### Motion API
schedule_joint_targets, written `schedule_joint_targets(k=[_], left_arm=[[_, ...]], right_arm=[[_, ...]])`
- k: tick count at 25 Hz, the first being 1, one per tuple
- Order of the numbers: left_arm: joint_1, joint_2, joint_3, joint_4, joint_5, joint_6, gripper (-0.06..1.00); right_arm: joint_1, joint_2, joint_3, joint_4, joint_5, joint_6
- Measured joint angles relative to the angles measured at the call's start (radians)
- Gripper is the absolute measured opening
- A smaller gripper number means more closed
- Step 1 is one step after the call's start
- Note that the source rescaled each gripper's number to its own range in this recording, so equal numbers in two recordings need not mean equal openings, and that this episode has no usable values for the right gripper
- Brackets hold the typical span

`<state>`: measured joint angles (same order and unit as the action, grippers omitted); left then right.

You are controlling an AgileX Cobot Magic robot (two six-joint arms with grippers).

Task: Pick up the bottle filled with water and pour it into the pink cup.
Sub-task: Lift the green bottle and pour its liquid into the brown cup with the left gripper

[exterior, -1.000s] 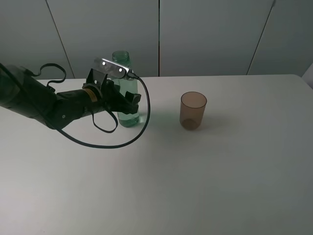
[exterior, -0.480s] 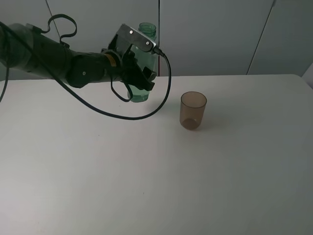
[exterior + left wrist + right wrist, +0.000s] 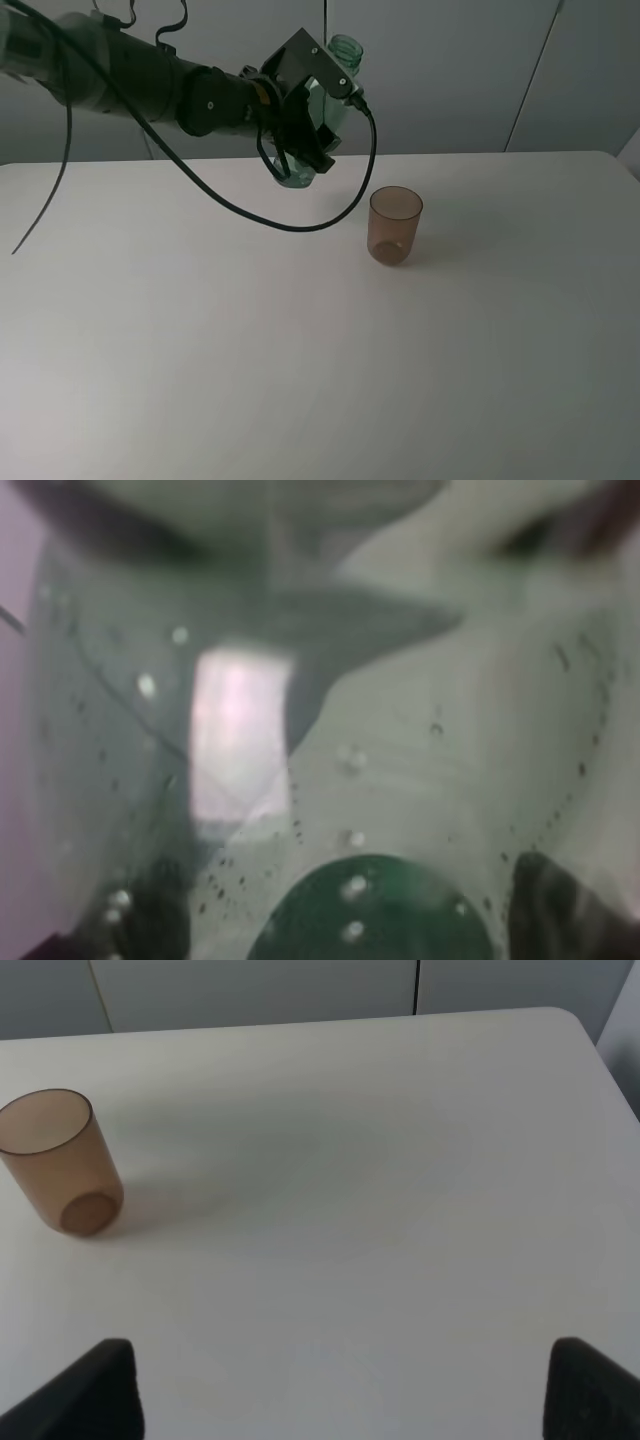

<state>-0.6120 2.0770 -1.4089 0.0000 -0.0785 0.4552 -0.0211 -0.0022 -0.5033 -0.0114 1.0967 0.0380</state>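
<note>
Exterior high view: the bottle is clamped in the left gripper. It is held clear of the table and tilted, with its open neck leaning toward the side of the pink cup, which stands upright on the table nearby.

Left wrist view: the picture is filled by the bottle's green, droplet-speckled wall, with dark fingers seen at its sides.

Right wrist view: the right gripper is spread wide and nothing is held in it. The pink cup is seen upright, well apart from it.

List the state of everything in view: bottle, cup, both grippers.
bottle: capless, held clear of the table, tilted with its neck toward the cup's side
pink cup: upright on the table, looks empty
left gripper: shut on the bottle's body
right gripper: open, holding nothing
</note>
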Motion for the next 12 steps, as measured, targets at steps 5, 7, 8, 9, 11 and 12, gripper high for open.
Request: schedule_joint_targets(k=[5, 7, 8, 9, 11, 12], left_arm=[[0.000, 0.087, -0.119, 0.118, 0.095, 0.000, 0.02], [0.000, 0.122, -0.174, 0.173, 0.150, -0.002, 0.02], [-0.002, 0.138, -0.198, 0.196, 0.176, -0.006, 0.02], [-0.002, 0.152, -0.216, 0.219, 0.194, -0.008, 0.02], [-0.002, 0.169, -0.251, 0.273, 0.222, -0.008, 0.02], [-0.002, 0.175, -0.264, 0.310, 0.227, -0.010, 0.02]], right_arm=[[0.000, 0.000, 0.000, 0.000, 0.000, 0.000], [0.000, 0.000, 0.000, 0.000, 0.000, 0.000], [0.000, 0.000, 0.000, 0.000, 0.000, 0.000], [0.000, 0.000, 0.000, 0.000, 0.000, 0.000], [0.000, 0.000, 0.000, 0.000, 0.000, 0.000], [0.000, 0.000, 0.000, 0.000, 0.000, 0.000]])
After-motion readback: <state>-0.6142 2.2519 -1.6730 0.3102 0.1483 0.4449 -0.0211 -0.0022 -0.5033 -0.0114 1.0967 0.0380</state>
